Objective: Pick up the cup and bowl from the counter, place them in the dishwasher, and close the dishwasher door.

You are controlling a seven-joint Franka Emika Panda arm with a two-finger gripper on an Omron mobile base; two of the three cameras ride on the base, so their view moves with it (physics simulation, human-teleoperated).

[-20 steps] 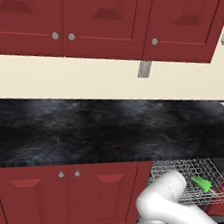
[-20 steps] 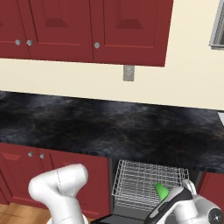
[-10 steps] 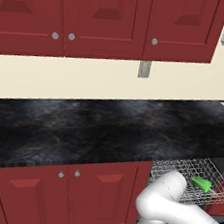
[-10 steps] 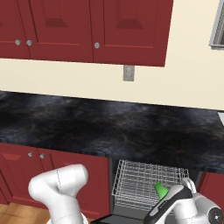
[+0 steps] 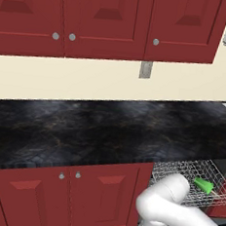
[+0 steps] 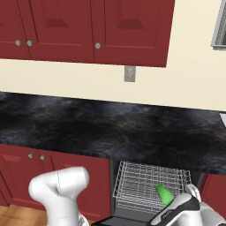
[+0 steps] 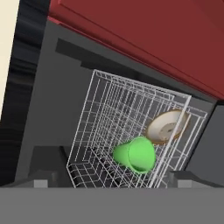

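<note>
Nothing has shifted since a second ago. Cup (image 7: 134, 154) and bowl (image 7: 167, 127) lie in the dishwasher (image 7: 131, 131) rack, touching. My pincer stands apart, empty.

The rack (image 7: 131, 131) of the dishwasher (image 6: 132, 212) stands pulled out below the counter (image 5: 103, 129), silver wire against a dark inside. 2 things lie in it: the cup (image 7: 134, 154), green, tipped on its side, and the bowl (image 7: 167, 126), cream, tilted on edge just beside it and further out. The black marbled counter runs long above the red cabinets (image 5: 62, 198).
</note>
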